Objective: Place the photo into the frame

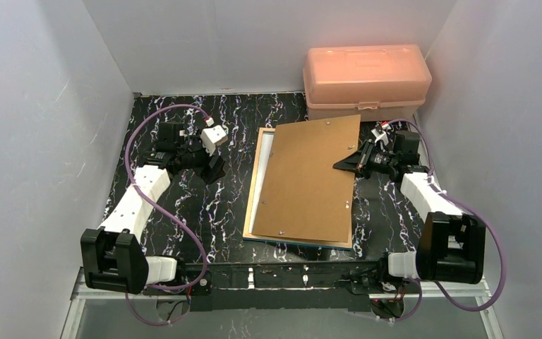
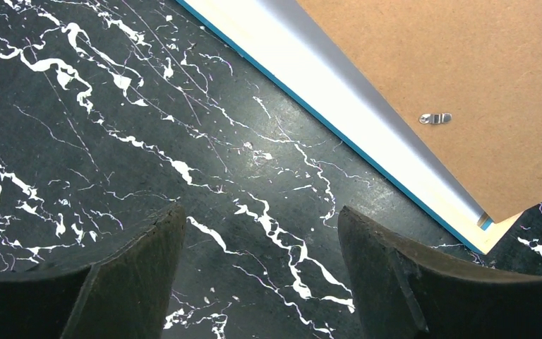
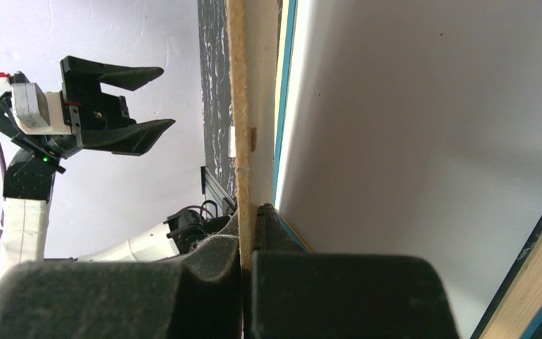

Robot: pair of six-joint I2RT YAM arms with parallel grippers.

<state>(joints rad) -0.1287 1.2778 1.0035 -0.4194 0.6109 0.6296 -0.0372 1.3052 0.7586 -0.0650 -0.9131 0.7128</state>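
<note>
The frame [image 1: 253,194] lies face down mid-table, its wood-coloured back edge up and a blue rim [image 2: 374,150] showing. A brown backing board [image 1: 307,180] is held askew over it, its right side raised. My right gripper [image 1: 346,162] is shut on the board's right edge [image 3: 238,106], fingers [image 3: 248,233] pinching it. A pale white surface [image 3: 409,127] lies under the board inside the frame; I cannot tell whether it is the photo, and no printed picture shows. My left gripper [image 1: 215,171] hangs open over bare table left of the frame, nothing between its fingers [image 2: 261,219].
A pink plastic box [image 1: 367,78] stands at the back right, just behind the board's far corner. A small metal clip [image 2: 435,119] sits on the board. White walls close in the black marbled table [image 1: 197,205] on three sides.
</note>
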